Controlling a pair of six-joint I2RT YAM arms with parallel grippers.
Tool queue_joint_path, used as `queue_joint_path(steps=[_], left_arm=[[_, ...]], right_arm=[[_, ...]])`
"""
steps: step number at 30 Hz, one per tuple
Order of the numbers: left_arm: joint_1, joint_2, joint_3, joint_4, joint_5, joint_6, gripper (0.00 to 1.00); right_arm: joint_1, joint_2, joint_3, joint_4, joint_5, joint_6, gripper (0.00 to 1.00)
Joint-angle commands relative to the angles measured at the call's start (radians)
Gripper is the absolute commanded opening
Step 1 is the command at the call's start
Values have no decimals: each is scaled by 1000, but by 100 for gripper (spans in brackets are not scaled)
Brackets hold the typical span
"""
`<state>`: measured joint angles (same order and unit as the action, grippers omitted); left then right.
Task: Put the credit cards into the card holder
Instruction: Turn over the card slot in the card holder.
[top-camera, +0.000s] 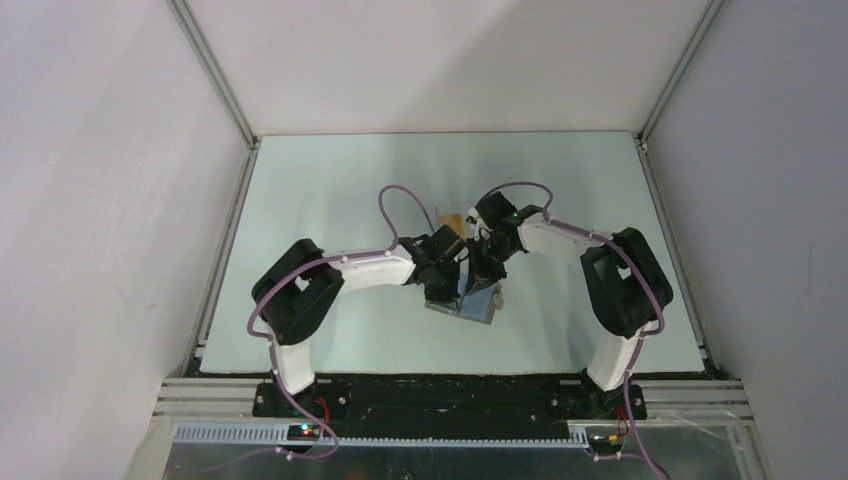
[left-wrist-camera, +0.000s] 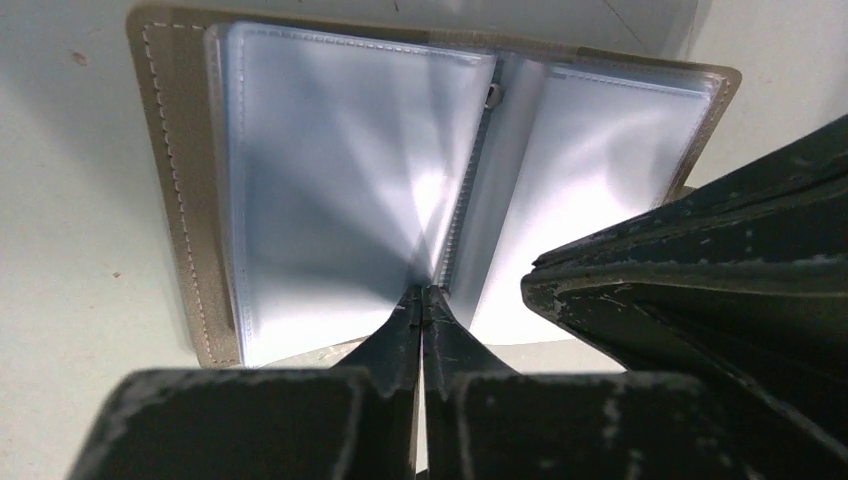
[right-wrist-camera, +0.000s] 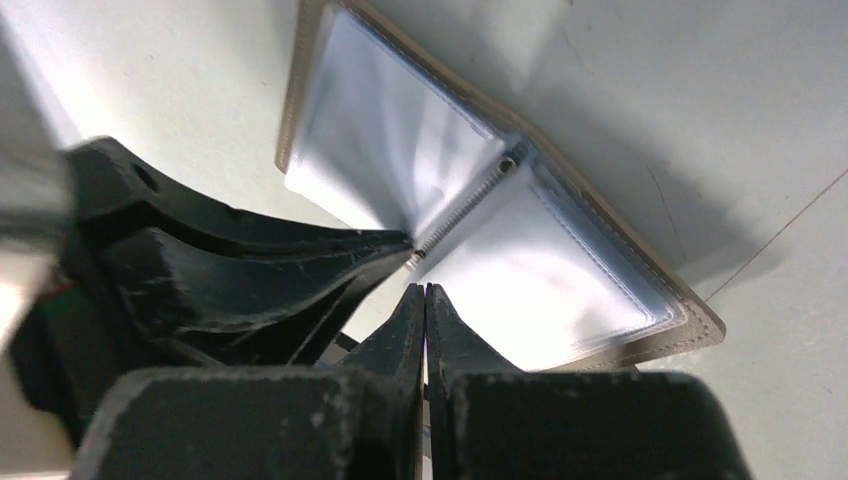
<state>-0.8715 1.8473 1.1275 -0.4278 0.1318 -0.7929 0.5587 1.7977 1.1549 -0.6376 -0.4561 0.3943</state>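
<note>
Taupe card holder (left-wrist-camera: 340, 190) lies open, long axis left-right, slightly skewed.

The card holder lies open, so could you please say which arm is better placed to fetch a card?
Probably right: the right end effector is shut, empty; the left end effector pinches the card holder at its spine.

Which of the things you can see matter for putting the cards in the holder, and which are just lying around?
For the job:
card holder, lying open
orange-gold credit card, behind the arms
left gripper, closed on a sleeve edge
right gripper, shut beside it

Lying about:
clear box, by the card
table
</note>
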Motion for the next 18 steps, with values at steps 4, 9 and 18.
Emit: queue_joint_path(steps=[4, 9, 18], left_arm=[[11, 19, 0, 15, 5, 1, 0], [31, -2, -39, 32, 8, -31, 0], [94, -33, -148, 95, 46, -110, 0]], right_arm=[[10, 106, 110, -61, 38, 8, 0], [25, 138, 127, -123, 116, 6, 0], [41, 78, 100, -216, 279, -17, 0]])
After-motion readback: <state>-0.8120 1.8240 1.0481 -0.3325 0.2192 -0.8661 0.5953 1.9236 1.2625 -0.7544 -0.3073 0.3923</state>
